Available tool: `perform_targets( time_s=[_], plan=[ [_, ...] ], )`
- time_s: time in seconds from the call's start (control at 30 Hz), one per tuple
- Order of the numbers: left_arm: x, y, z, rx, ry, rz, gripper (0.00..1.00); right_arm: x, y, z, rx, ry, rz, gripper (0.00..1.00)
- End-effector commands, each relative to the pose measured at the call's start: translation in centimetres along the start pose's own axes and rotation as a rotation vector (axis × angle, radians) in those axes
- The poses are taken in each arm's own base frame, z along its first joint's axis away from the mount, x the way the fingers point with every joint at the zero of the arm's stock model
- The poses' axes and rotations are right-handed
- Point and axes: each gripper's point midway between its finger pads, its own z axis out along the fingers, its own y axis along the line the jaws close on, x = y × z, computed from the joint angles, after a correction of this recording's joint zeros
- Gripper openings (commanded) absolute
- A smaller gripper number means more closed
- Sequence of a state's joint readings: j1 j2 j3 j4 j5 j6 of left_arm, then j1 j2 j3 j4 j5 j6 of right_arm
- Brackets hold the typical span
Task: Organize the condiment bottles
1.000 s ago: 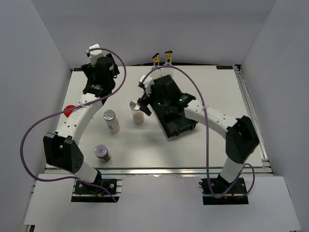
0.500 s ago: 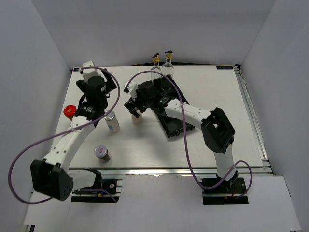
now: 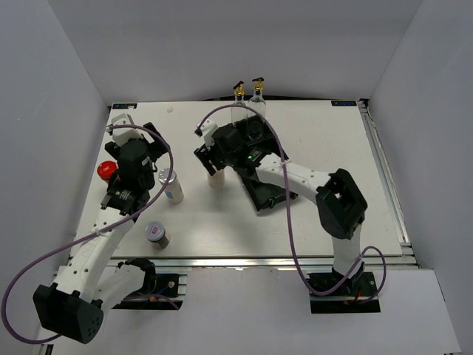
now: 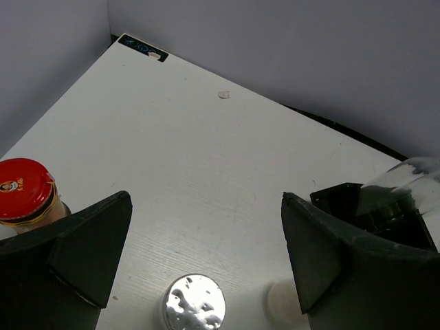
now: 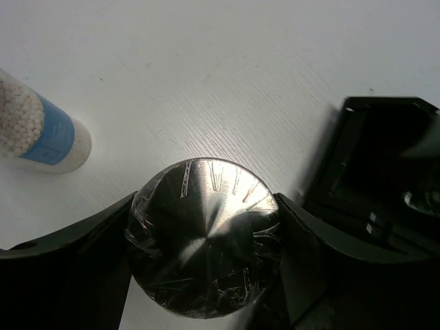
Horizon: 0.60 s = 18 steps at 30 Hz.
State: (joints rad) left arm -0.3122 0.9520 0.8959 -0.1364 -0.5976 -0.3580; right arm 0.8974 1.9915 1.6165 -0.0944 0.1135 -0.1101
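Just left of the black tray (image 3: 275, 194), the right gripper (image 5: 206, 220) clamps the silver-lidded shaker jar (image 5: 205, 275), fingers (image 5: 82, 275) touching both sides of its lid. Pickup step, I'd say. Next up: a straight lift, then probably a tray compartment. Left gripper (image 4: 206, 206) hangs wide apart, empty.

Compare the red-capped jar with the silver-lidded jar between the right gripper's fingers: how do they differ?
The red-capped jar has a red cap; the silver-lidded jar has a shiny metal lid. The red-capped jar stands free near the left edge of the table; the silver-lidded jar is gripped by the right gripper. Both stand upright on the table.
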Motion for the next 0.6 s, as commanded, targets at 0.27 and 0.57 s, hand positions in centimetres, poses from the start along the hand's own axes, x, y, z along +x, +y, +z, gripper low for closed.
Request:
perform_targets(
  time_s=[0.27, 0.57],
  plan=[
    [1.3, 0.1, 0.0, 0.008, 0.031, 0.012, 0.98, -7.2, -12.5, -13.2, 0.354, -0.281, 0.153, 0.16],
    [1.8, -0.3, 0.4, 0.021, 0.058, 0.025, 0.98, -3.4, -18.9, -13.7, 0.429, -0.261, 0.277, 0.17]
  ],
)
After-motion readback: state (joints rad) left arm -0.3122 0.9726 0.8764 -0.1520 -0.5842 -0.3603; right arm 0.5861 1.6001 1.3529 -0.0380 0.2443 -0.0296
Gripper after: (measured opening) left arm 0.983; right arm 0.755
